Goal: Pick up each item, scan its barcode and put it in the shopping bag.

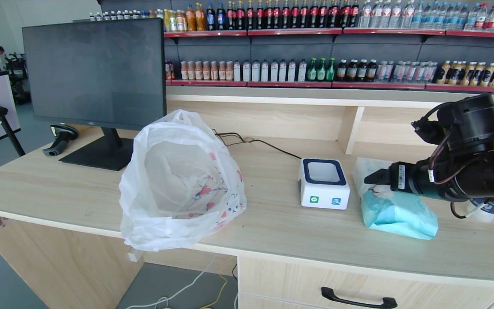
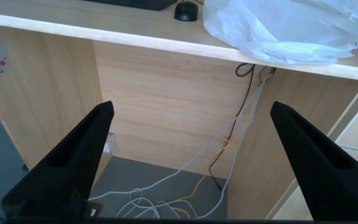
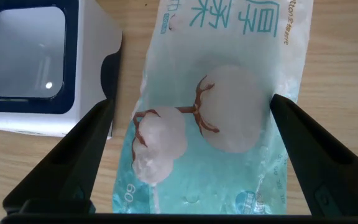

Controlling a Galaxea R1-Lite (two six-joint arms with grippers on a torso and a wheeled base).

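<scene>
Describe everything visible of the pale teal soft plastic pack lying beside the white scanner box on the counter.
The pale teal soft plastic pack lies flat on the light wooden counter, close to the right of the white scanner box. Its film looks glossy and translucent, printed with white cotton bolls on brown stems and teal lettering. The right gripper hangs over it, fingers open to either side; contact cannot be judged.
</scene>
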